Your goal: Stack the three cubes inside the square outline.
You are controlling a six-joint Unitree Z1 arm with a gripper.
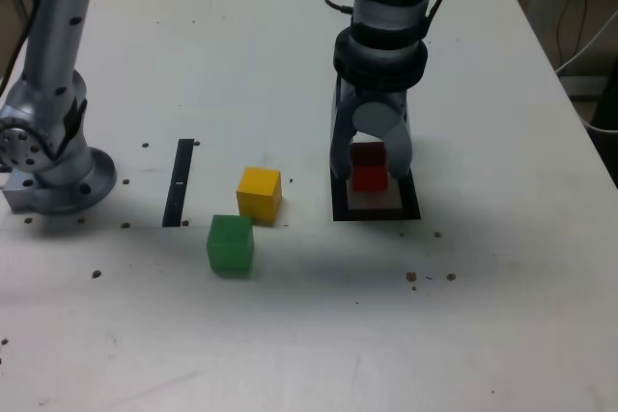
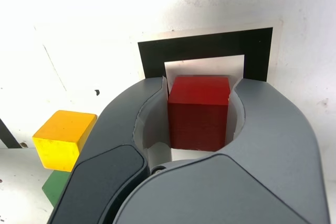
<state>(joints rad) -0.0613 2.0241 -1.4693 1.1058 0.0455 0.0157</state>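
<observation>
Green cube nearest, red cube gripped over the frame

Closest to the camera, the small matte green cube (image 1: 230, 243) sat on the white table (image 1: 502, 315), the matte yellow cube (image 1: 259, 193) just beside it. Further to the exterior view's right, the grey gripper (image 1: 371, 173) had its fingers (image 2: 265, 124) clamped on the matte red cube (image 2: 199, 113), held over the white centre of the flat black square outline (image 1: 410, 207).

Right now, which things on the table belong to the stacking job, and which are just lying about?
Job:
- red cube, held in the gripper
- yellow cube
- green cube
- square outline

Lying about:
- thin black strip
- dark specks on the table
</observation>
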